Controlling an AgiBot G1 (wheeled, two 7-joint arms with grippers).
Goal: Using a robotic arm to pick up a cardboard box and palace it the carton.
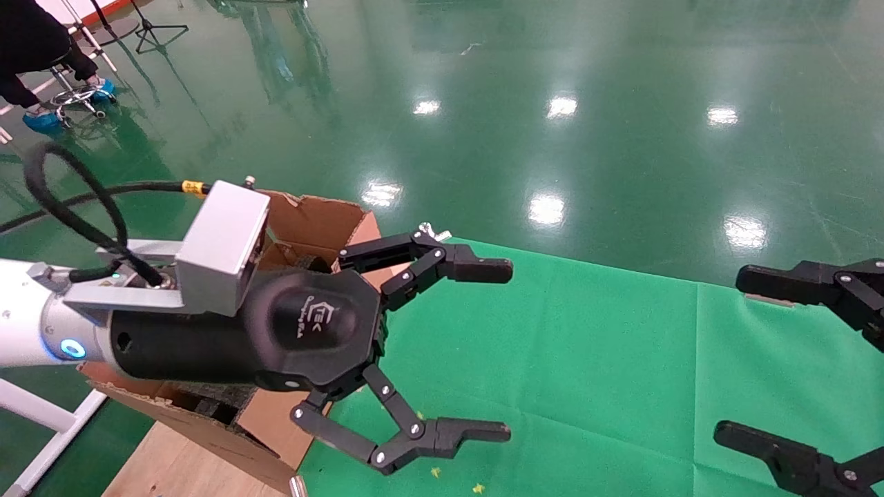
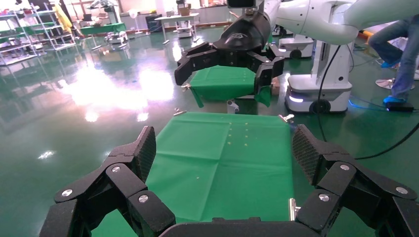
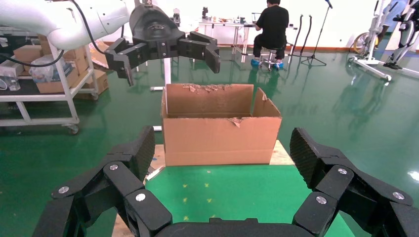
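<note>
A robot stands over a table draped in green cloth (image 1: pixel 594 359), and I use the large brown carton (image 3: pixel 220 126) as the landmark. The carton sits at one end of the cloth, on the robot's left, top open, flaps ragged and torn.

The robotic arm, white and glossy, reaches over the carton. Its left gripper (image 1: pixel 487 348) hangs just past the carton's near wall, above the cloth, with its black fingers spread wide and nothing between them.

The right gripper (image 1: pixel 766 355) waits at the far end of the cloth, well apart from the carton, also spread wide and empty.

The small cardboard box does not show in any view. It is not on the visible cloth, and I cannot tell whether it already lies inside the carton, whose floor is hidden.

Judging by the task alone, such a small box would likely be light and stiff, though corrugated walls can crush. Gripping across its narrow sides, near the middle, with gentle pressure, seems safest.
</note>
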